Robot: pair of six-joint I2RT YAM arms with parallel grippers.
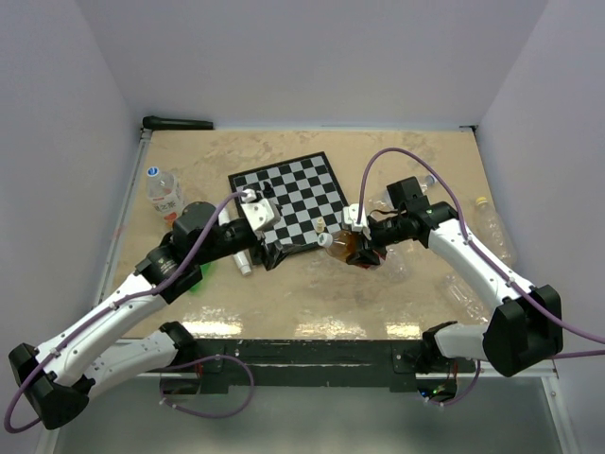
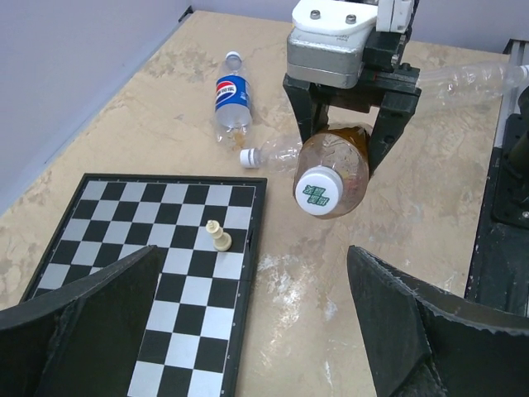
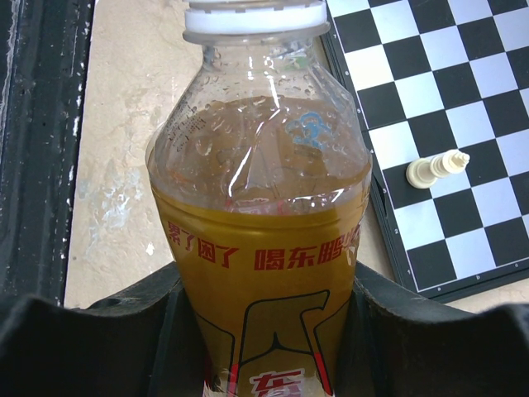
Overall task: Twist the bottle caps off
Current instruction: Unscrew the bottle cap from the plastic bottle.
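One white ribbed screw cap [image 2: 318, 192], on the amber-filled clear plastic bottle [image 3: 260, 273] clamped by the right gripper [image 2: 340, 141], faces the left gripper [image 2: 254, 265] — spread wide, empty. Centre its jaws on the cap, close squarely, then twist.

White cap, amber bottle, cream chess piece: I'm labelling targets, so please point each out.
white cap [image 2: 321, 192]: left wrist view, centre of its printed top.
amber bottle [image 3: 264, 281]: right wrist view, on its yellow label.
cream chess piece [image 2: 218, 237]: left wrist view, mid-body.
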